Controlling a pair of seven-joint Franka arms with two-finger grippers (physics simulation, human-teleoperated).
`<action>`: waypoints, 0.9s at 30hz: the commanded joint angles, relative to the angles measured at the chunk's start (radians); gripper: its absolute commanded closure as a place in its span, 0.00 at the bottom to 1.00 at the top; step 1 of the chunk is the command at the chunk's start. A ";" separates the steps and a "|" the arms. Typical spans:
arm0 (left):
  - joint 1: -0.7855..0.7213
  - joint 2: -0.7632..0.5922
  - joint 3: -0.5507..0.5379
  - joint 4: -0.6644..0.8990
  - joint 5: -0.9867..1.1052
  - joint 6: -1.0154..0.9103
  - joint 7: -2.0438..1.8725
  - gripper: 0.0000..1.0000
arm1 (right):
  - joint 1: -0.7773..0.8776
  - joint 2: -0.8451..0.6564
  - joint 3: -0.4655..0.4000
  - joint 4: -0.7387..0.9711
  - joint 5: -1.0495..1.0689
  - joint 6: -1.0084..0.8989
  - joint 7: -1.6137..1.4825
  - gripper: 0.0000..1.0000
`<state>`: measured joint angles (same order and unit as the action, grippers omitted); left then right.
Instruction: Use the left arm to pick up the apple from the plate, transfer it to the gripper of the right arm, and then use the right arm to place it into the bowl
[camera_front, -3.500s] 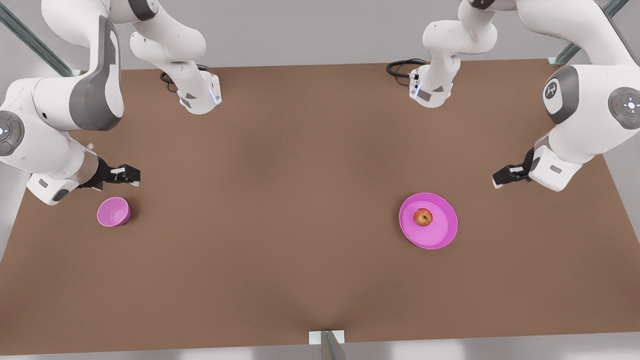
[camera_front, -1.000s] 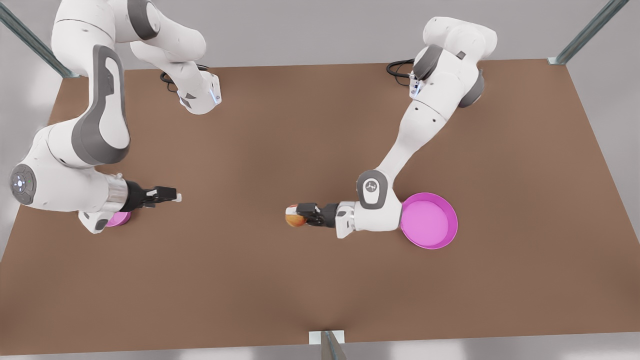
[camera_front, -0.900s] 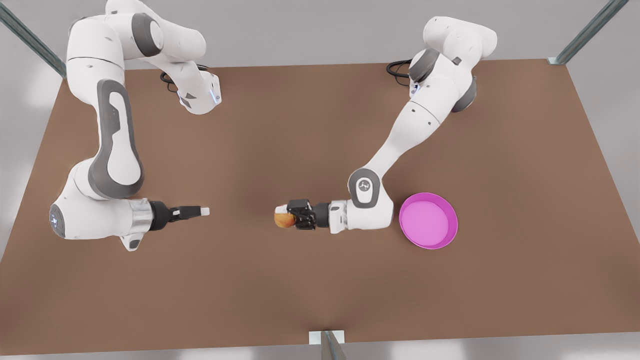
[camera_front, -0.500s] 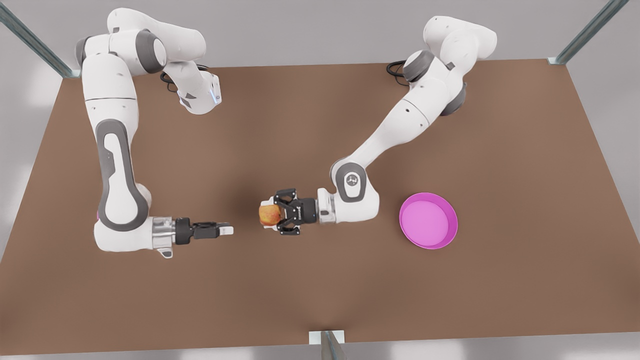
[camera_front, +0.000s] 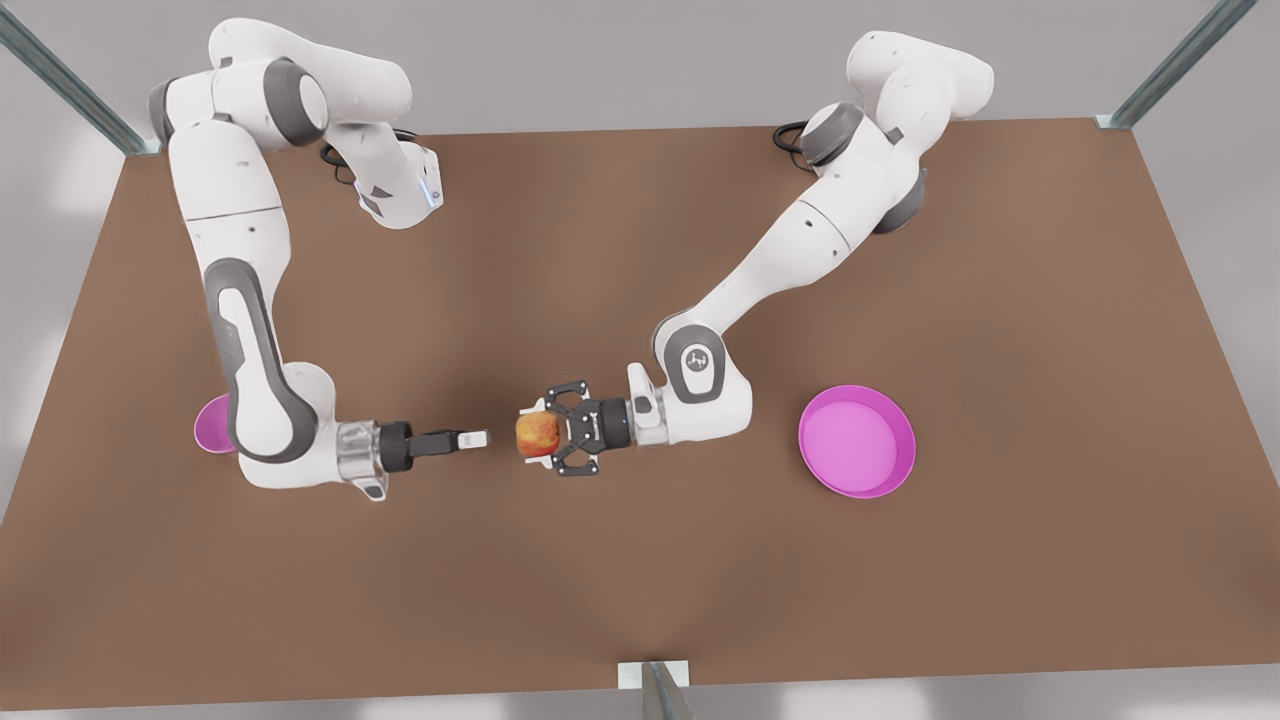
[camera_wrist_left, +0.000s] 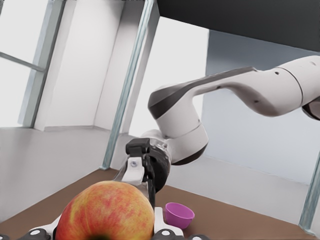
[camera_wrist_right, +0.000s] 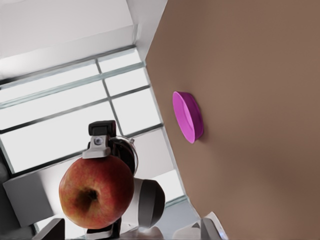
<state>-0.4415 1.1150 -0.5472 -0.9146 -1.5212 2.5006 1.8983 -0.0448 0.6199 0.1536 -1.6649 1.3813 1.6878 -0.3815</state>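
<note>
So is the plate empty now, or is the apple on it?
Empty. The plate lies bare on the table, and the apple is off it, held up in the left gripper, facing the right gripper.

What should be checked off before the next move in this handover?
1. Apple gripped by the left end effector: ok.
2. Right end effector open, fingers apart in the right wrist view: ok.
3. Right end effector level with the apple in the front view: ok.
4. Right fingers around the apple: not ok, a gap remains.
5. Bowl upright on the table: ok.
6. Plate empty: ok.
</note>
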 joint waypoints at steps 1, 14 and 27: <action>0.000 -0.001 0.000 0.002 -0.007 -0.002 0.352 0.33 | 0.013 -0.002 0.021 -0.003 0.070 0.092 -0.264 0.00; 0.000 0.016 0.001 0.002 -0.010 -0.002 0.369 0.32 | 0.063 0.001 0.073 0.001 0.137 0.231 -0.267 0.00; 0.000 0.016 0.003 0.002 -0.010 -0.002 0.370 0.32 | 0.074 -0.037 0.122 -0.065 0.137 0.273 -0.304 0.29</action>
<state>-0.4416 1.1327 -0.5446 -0.9131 -1.5375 2.5069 2.2021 0.0291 0.5847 0.2758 -1.7312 1.5185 1.9485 -0.6018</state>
